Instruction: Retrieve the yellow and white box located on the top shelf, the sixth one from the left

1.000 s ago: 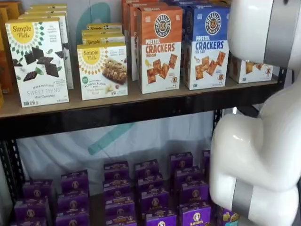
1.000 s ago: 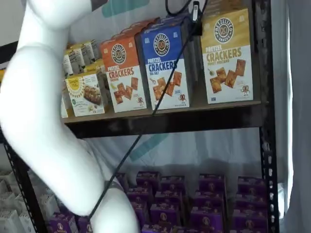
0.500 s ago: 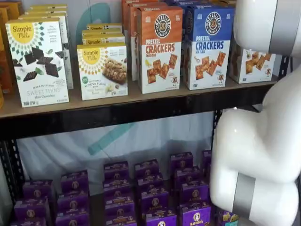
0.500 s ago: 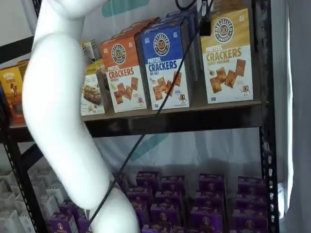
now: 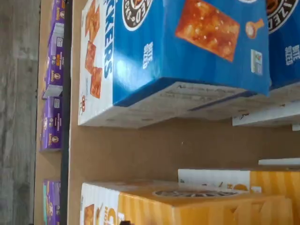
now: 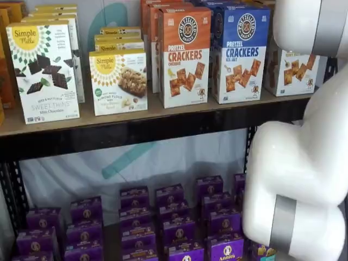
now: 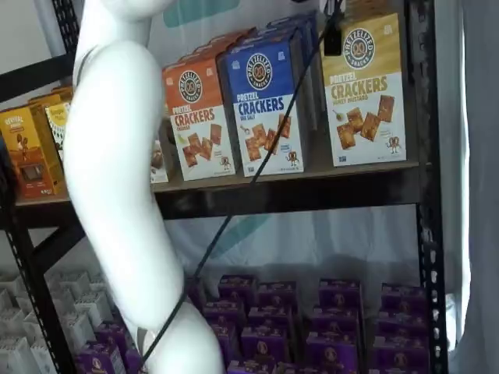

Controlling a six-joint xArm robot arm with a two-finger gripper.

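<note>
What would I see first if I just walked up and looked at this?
The big shiny white robot arm stands in front of the shelves in both shelf views. Behind it, on the top shelf, bright cracker boxes stand in a row: an orange box, a blue box and a yellow and white box at the end. Rows of small purple boxes sit below.

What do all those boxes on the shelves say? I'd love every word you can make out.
"Simple Mills", "SWEET THINS": white box.
"Simple Mills", "ALMOND FLOUR": smaller white box.
"PRETZEL CRACKERS": orange box.
"PRETZEL CRACKERS": blue box.
"PRETZEL CRACKERS": yellow and white box.
"Annie's": purple boxes.
Finer print, and the round logos, are too small to read.
</note>
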